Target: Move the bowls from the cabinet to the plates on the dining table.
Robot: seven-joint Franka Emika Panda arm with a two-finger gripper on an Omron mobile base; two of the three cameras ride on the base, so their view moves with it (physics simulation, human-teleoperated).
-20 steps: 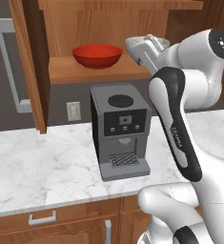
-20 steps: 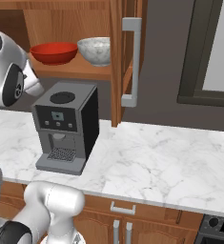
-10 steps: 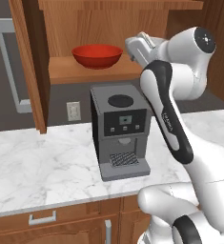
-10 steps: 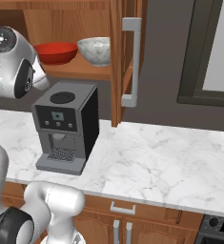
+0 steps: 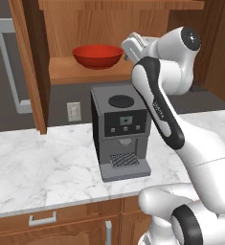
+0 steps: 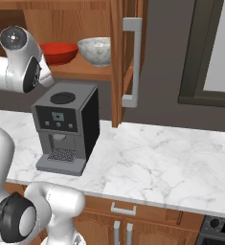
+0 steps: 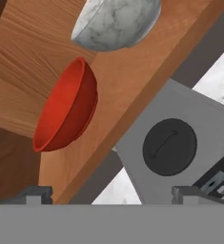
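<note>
Marble counter (image 6: 152, 158) runs under an open reddish-brown cabinet (image 6: 118, 52), and a grey coffee machine (image 5: 118, 131) stands on it directly below the cabinet shelf (image 5: 71, 72). Taking the machine as landmark: the red bowl (image 5: 97, 56) sits on the shelf just above it, and the marbled bowl (image 6: 95, 50) rests on the same shelf beside the red one, on the side nearer the door with the bar handle (image 6: 133, 62). Both bowls are upright, rims up.

The gripper (image 7: 112, 194) hangs above the machine's top, just outside the shelf's front edge, with its jaws spread wide and nothing between them (the dark finger tips show at the bottom of the hand view, far apart). From the hand view, the red bowl lies ahead and toward one finger, the marbled bowl further along the shelf. I judge the next move to be a reach inward over the shelf edge to a bowl's rim.
</note>
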